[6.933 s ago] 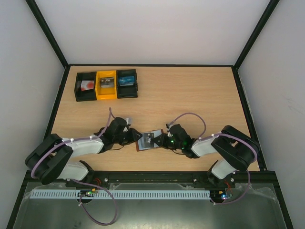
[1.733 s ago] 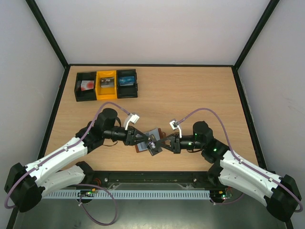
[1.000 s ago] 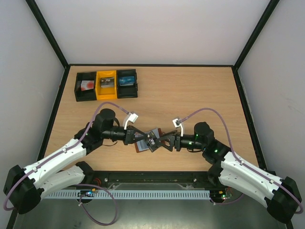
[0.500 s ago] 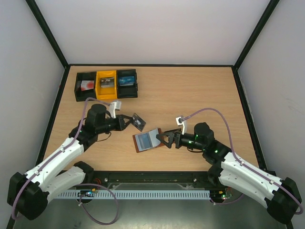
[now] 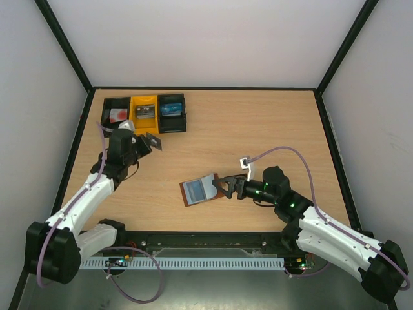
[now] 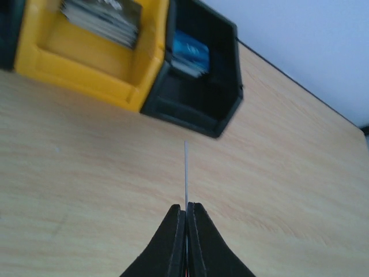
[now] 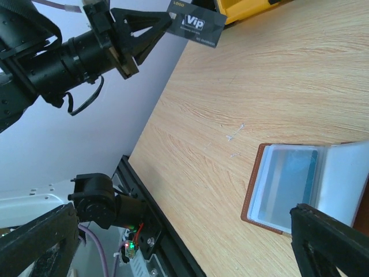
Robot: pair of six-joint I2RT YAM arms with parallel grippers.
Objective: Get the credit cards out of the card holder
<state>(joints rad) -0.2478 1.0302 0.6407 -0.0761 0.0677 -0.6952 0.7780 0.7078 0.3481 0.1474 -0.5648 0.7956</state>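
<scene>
The black credit card (image 5: 153,141) with a light "Vip" mark (image 7: 196,23) is held in the air by my shut left gripper (image 5: 146,144), just in front of the bins. From the left wrist it shows edge-on (image 6: 186,170) between the closed fingertips (image 6: 186,205). The brown card holder (image 5: 199,190) lies open and flat on the table. A blue rectangle, apparently a blue card (image 7: 294,176), shows in its left pocket. My right gripper (image 5: 223,187) stands open at the holder's right edge, with nothing between its fingers (image 7: 184,214).
Three bins stand in a row at the back left: black (image 5: 116,117), yellow (image 5: 143,115) and black (image 5: 172,112). From the left wrist, the yellow bin (image 6: 86,69) holds dark cards and the black one (image 6: 199,92) blue cards. A black frame rail (image 7: 144,219) edges the table.
The left arm has swung back and left from the holder toward the bins, carrying the black card. The right gripper opened about a second ago and stays by the holder.
</scene>
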